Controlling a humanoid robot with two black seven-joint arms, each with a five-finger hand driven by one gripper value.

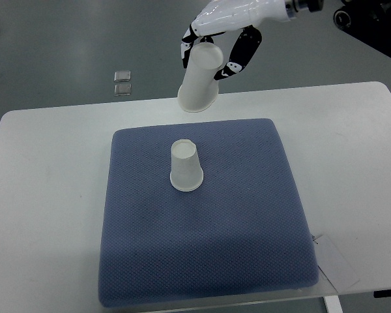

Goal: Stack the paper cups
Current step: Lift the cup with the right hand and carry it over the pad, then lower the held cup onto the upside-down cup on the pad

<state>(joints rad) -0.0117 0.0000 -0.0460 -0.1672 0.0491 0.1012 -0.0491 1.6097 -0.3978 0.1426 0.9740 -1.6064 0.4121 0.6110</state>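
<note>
A white paper cup [185, 167] stands upside down near the middle of the blue mat [247, 215]. A second white paper cup [200, 78] hangs in the air above the mat's far edge, upside down and tilted, its wide mouth pointing down. My right hand [218, 49] comes in from the upper right and is shut on this cup near its base, with black-and-white fingers [242, 55] wrapped around it. The held cup is behind and slightly right of the standing one, apart from it.
The mat lies on a white table [45, 195]. Two small clear squares [123, 82] lie on the floor beyond the table's far edge. A paper tag [335, 261] sticks out at the mat's front right corner.
</note>
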